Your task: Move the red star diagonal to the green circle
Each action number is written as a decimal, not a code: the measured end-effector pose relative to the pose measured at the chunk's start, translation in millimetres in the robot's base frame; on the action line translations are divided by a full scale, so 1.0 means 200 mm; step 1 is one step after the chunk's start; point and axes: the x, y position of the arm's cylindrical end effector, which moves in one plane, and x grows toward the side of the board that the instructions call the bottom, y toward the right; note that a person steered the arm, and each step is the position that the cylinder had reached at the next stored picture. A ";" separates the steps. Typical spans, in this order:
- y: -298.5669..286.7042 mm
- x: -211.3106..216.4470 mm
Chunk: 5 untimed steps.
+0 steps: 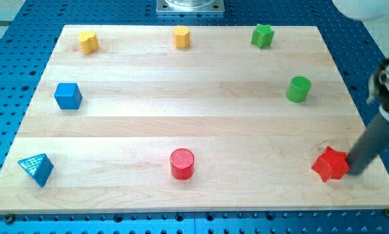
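The red star [330,164] lies near the board's bottom right corner. The green circle [298,88] stands at the right side, well above the star and a little to its left. My tip [354,170] is down at the star's right edge, touching or almost touching it; the dark rod slants up to the right from there.
Wooden board [201,117] on a blue perforated table. Also on the board: green star [262,35] at top right, two yellow blocks [181,36] [88,41] along the top, blue cube [67,95] at left, blue triangle [36,168] at bottom left, red circle [182,163] at bottom middle.
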 end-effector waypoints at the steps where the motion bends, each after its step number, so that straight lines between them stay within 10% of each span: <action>1: -0.31 -0.03; 5: -0.48 -0.30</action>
